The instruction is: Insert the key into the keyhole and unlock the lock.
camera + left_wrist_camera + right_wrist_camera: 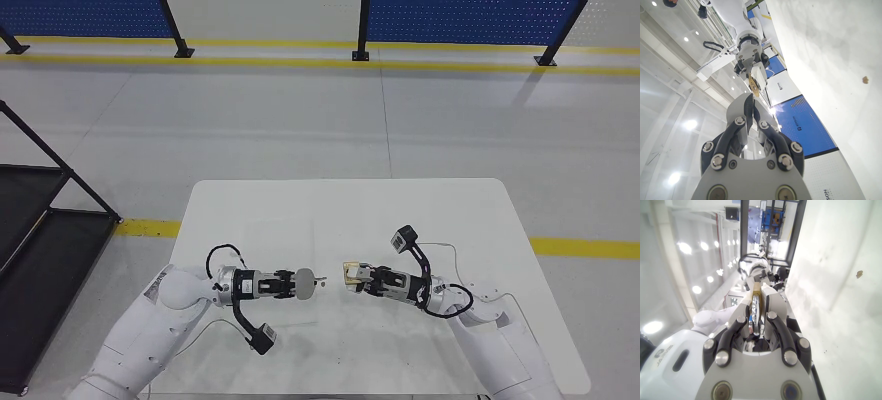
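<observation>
A white table with rounded corners (420,210) stands on a pale grey floor (300,120) crossed by yellow lines (250,62). Blue perforated panels on black feet (460,20) close off the far side, and a black metal rack (40,240) stands to the left of the table. The tabletop is matt white with faint scuffs, and a small brown speck (865,80) lies on it, apart from both arms. Above the near middle of the table the two arms lie almost level and point at each other. The left gripper (303,284) has its dark-padded fingers pressed together on a small silver metal key (318,281), whose blade sticks out to the right toward the other arm. The right gripper (356,276) is clamped on a small brass padlock (754,87), which it holds off the table with a face turned to the left, toward the key. From above, a narrow gap shows between the key's tip and the padlock. The key is lined up with the padlock but not in it. Nothing stands between them, and black cables loop off both wrists, clear of the gap.
</observation>
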Robot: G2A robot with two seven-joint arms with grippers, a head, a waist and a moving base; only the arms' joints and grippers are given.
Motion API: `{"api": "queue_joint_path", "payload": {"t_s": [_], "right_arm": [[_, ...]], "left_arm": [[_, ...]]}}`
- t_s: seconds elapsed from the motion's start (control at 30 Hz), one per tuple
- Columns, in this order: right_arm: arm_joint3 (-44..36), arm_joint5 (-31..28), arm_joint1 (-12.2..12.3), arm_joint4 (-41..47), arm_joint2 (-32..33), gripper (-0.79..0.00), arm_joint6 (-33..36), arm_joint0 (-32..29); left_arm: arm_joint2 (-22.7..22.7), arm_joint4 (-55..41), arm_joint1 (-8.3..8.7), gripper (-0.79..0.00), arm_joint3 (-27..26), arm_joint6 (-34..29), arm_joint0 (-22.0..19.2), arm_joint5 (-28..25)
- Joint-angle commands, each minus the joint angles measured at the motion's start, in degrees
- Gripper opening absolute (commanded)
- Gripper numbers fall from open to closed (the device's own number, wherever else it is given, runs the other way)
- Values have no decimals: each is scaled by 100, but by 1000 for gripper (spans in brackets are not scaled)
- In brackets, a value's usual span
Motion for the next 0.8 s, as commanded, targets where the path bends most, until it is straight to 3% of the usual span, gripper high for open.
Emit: {"api": "queue_joint_path", "payload": {"t_s": [0.0, 0.33, 0.57, 0.77], "right_arm": [[0, 0, 0, 0, 0, -785, 0, 0], [0, 0, 0, 0, 0, -785, 0, 0], [-294, 100, 40, -837, -73, -785, -400, -25], [-393, 119, 63, -930, -121, -785, -322, -35]], "left_arm": [[0, 5, 0, -785, -2, -6, 2, -3], [-15, -30, 20, -785, -65, 77, -7, -25], [-74, 1, 69, -785, -135, 268, 89, 159], [-22, 65, 88, -785, -124, 345, 95, 271]]}}
